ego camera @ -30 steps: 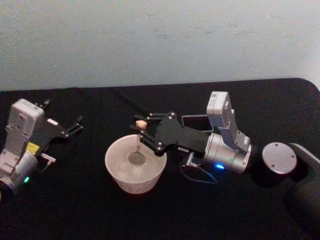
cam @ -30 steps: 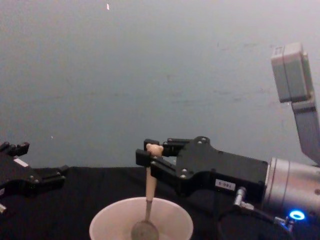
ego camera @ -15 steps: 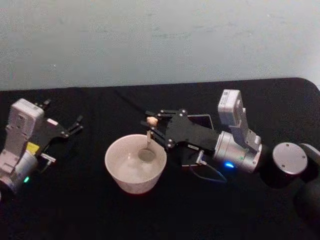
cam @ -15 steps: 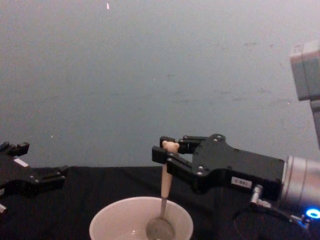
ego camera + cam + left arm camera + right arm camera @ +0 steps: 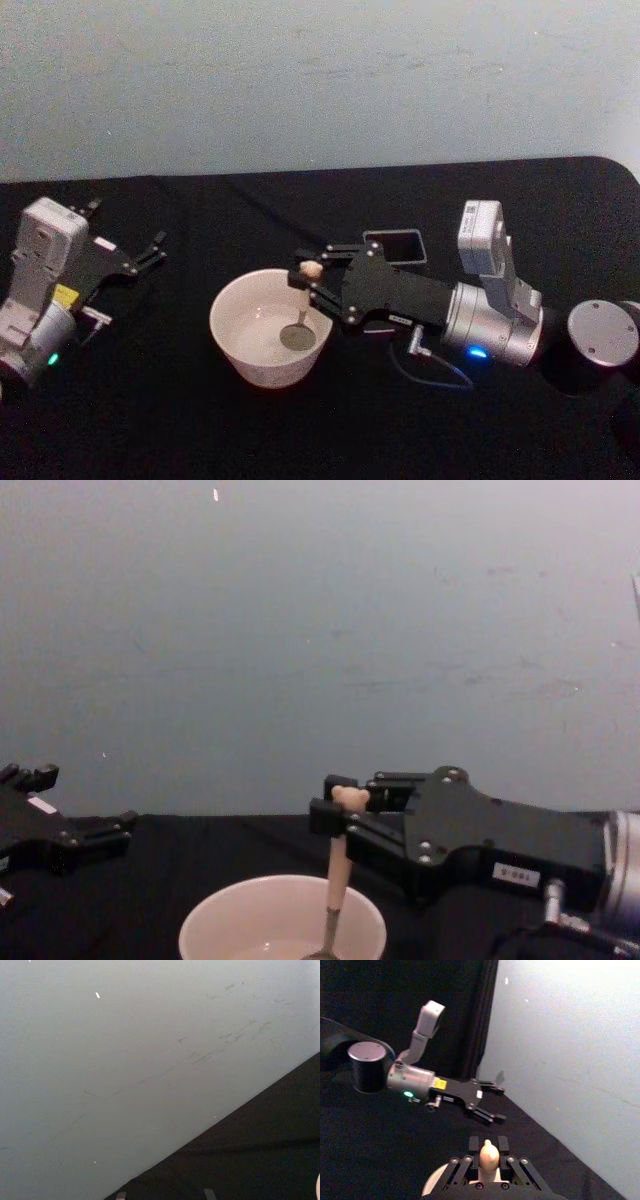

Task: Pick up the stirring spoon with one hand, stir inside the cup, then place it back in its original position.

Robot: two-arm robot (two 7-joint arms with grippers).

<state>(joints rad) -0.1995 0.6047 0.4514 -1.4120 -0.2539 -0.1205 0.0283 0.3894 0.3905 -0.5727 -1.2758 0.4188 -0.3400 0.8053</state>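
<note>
Right end effector point(image 5: 309, 271) holds stirring spoon point(image 5: 302, 318) over black table point(image 5: 150, 400), pale wall point(image 5: 320, 80) behind.

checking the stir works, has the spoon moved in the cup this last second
Yes: the stirring spoon, in the right pincer, went from the cup's middle toward its right wall.

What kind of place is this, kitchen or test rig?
Probably a lab test bench, not a kitchen: black cloth-covered table, bare pale wall, a cup and dark holder. Right gripper holds the stirring spoon in the cup; left gripper sits parked at the left.
</note>
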